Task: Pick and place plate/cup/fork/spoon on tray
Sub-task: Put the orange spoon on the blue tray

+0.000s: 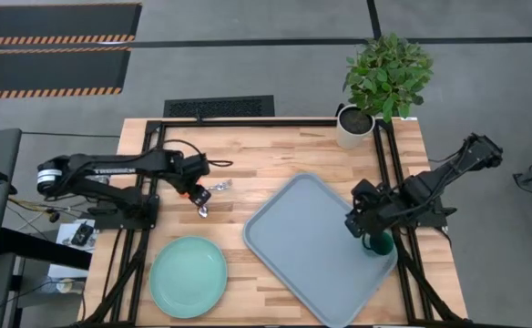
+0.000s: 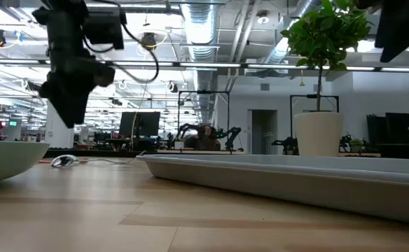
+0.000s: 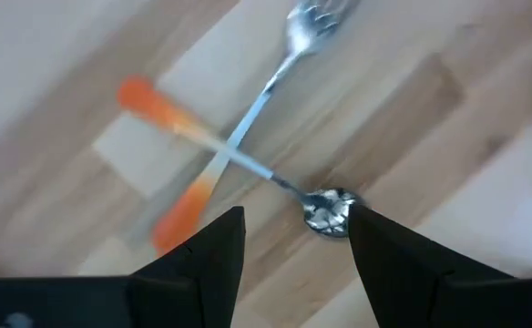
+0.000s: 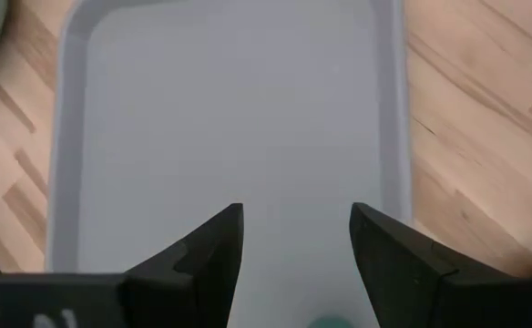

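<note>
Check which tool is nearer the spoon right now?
Left. The left tool hangs open right above the spoon, which lies crossed with the fork. The right tool is far across the table, open over the tray.

Beyond my reach: a leafy plant in its white pot at the wooden table's far corner — black floor vent behind, striped mats beyond.

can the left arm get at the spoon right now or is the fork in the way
Probably yes. The left pincer hangs open just above the spoon, whose bowl shows bare between the fingers. The fork crosses the spoon only at the handles, so the bowl end looks free.
</note>
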Controlling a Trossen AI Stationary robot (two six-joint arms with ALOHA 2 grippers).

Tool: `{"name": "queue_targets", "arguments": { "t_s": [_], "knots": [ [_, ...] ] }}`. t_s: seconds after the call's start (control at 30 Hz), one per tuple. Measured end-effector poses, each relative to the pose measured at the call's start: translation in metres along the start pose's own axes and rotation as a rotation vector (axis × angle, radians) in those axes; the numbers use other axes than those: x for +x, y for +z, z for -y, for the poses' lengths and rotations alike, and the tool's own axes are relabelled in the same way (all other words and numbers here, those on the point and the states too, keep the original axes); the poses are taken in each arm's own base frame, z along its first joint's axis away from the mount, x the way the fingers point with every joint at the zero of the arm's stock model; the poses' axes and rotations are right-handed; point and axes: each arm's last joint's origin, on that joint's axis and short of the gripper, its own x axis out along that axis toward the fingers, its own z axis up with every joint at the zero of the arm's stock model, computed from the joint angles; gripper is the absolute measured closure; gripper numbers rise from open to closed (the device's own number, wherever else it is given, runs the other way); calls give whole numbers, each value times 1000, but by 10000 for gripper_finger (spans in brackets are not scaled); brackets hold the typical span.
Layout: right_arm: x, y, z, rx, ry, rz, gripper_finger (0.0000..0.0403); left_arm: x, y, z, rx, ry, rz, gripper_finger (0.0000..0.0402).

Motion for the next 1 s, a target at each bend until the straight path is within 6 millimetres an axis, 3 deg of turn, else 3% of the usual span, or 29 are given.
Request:
{"name": "queue_targets", "arguments": {
  "t_s": [0.13,0.47,1.0],
  "knots": [
    [1,1,-2,6,5,6,178,14,4,4,-169,51,-45,217],
    [16,-2,-11,-21,-61,-8,178,41,7,14,-268,124,-107,217],
    [36,-8,-22,-92,-146,-34,178,49,8,14,-405,161,-41,229]
  ]
}}
